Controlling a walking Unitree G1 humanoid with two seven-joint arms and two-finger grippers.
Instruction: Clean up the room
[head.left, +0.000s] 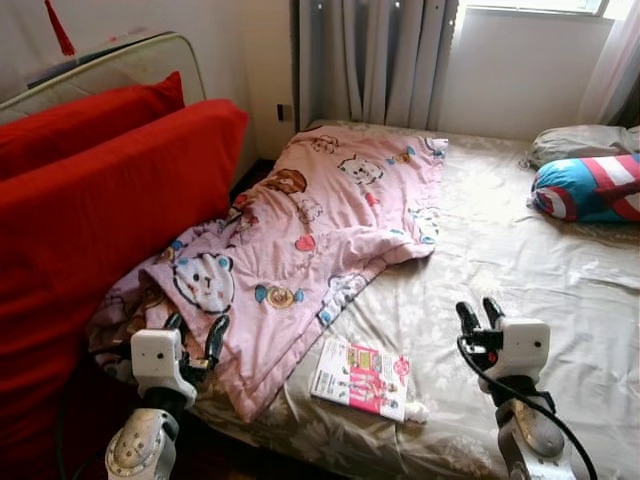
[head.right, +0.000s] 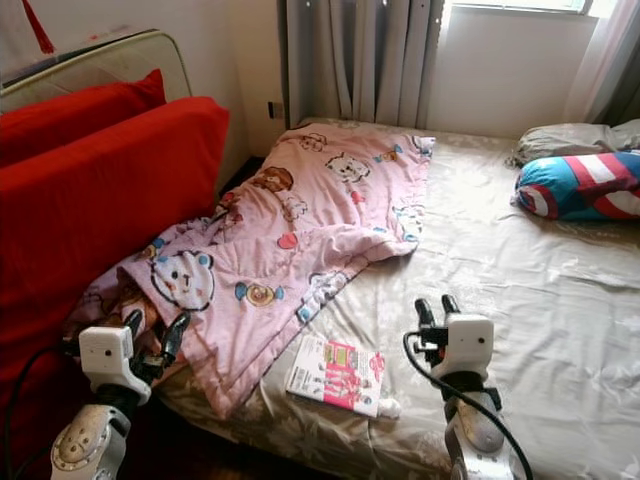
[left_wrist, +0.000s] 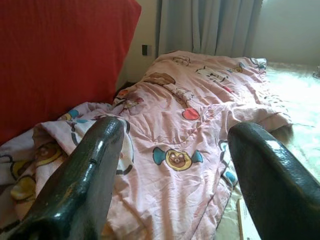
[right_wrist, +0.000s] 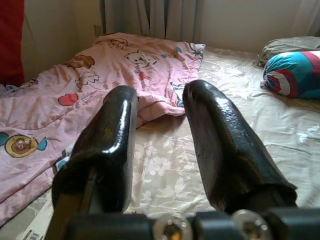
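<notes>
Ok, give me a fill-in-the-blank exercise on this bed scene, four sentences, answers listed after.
1. The quilt is mostly ____ in colour.
2. The booklet lies on the bed between the two ____.
3. The left gripper hovers at the quilt's near edge with its fingers ____.
4. The cushions standing along the robot's left of the bed are ____.

The right gripper is over bare sheet.

Missing words: pink; grippers; open; red
</notes>
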